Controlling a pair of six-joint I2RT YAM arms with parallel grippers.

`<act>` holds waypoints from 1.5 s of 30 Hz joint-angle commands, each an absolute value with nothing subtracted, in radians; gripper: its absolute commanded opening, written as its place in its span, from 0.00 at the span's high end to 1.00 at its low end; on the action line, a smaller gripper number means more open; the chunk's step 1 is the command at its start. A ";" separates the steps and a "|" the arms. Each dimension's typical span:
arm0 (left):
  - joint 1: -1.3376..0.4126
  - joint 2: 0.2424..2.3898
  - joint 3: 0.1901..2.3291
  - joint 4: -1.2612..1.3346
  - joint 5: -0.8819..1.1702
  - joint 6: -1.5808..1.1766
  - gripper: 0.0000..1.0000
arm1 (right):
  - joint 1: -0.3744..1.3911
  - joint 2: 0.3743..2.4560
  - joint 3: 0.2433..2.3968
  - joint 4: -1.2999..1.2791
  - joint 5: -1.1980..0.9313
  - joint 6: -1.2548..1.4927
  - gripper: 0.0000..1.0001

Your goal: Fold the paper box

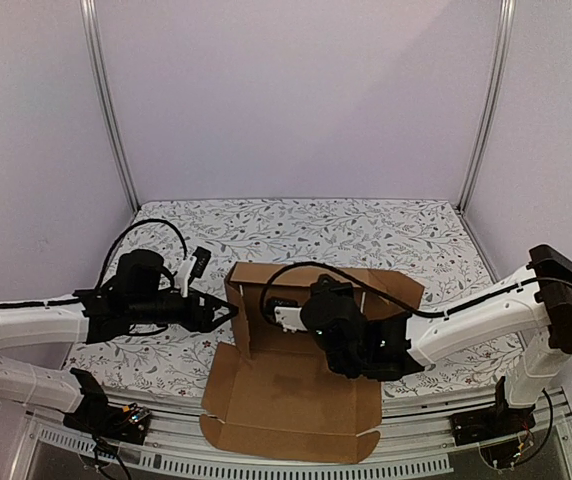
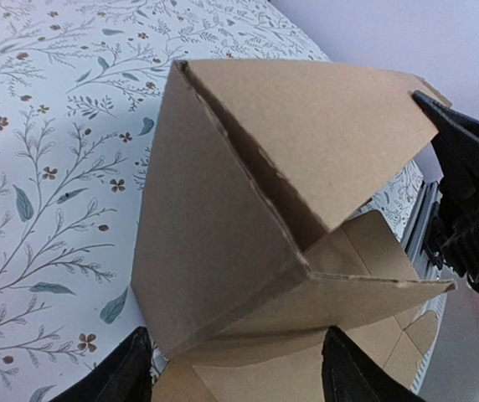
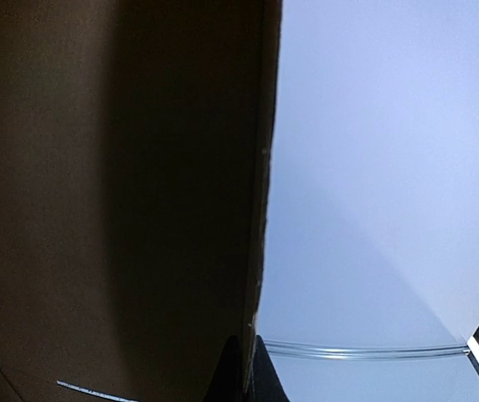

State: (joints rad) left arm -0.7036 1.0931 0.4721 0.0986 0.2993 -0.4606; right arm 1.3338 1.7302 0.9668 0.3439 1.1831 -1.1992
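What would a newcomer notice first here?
The half-folded brown paper box sits in the middle of the floral tablecloth, its left wall standing and a flat panel overhanging the near edge. The left hand is open at that wall, while the right hand is shut on a cardboard edge.

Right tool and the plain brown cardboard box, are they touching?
Touching. Right wrist view: the right tool is shut on the edge of the plain brown cardboard box.

On my right wrist view the paper box (image 3: 114, 193) is only a dark, blurred surface, and the bottom edge cuts off most of the right hand (image 3: 245, 373).
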 commanded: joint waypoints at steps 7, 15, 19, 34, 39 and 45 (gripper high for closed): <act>-0.802 1.065 0.459 0.113 0.095 -0.425 0.31 | 1.391 1.712 0.965 0.337 1.231 -1.241 1.00; -0.863 1.078 0.450 0.146 -0.036 -0.420 0.30 | 1.418 1.703 0.974 0.333 1.242 -1.230 1.00; -0.901 1.069 0.426 0.190 -0.106 -0.432 0.30 | 1.427 1.704 0.991 0.302 1.253 -1.198 1.00; -1.018 1.126 0.384 0.323 -0.344 -0.486 0.40 | 1.432 1.700 1.014 0.223 1.255 -1.097 1.00; -1.029 1.182 0.383 0.380 -0.359 -0.479 0.50 | 1.439 1.693 1.021 0.209 1.254 -1.074 1.00; -1.039 1.227 0.396 0.422 -0.369 -0.470 0.72 | 1.450 1.680 1.019 0.174 1.258 -1.032 1.00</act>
